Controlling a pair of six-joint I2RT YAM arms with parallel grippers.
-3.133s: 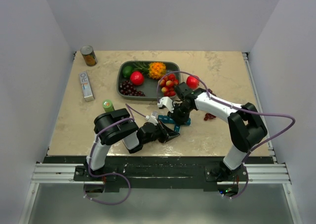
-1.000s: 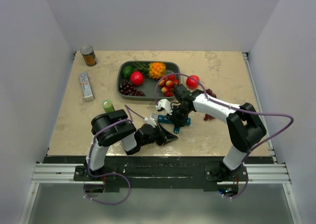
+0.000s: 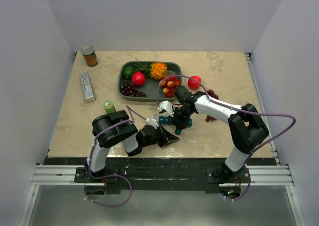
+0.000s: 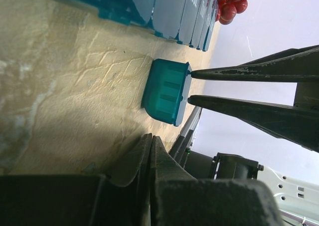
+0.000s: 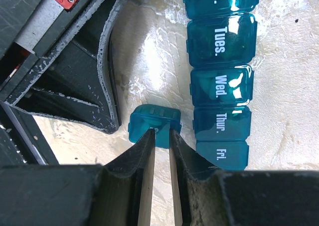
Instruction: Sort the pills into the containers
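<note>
Left pincer (image 4: 150, 138) clenched; right pincer (image 5: 162, 132) (grip unclear) touches loose cell (image 5: 154, 120) beside closed strip (image 5: 222, 81).

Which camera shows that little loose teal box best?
The left wrist view: the loose box shows whole and unblocked. The right wrist view sees it from above, partly covered by the right tool. The top view shows only a teal speck.

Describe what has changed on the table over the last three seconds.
The left hand drew back slightly toward the near edge. The right hand edged slightly left and nearer, tips at the loose cell. Nothing visibly grasped or released. The strip, fruit tray and can stayed put.
</note>
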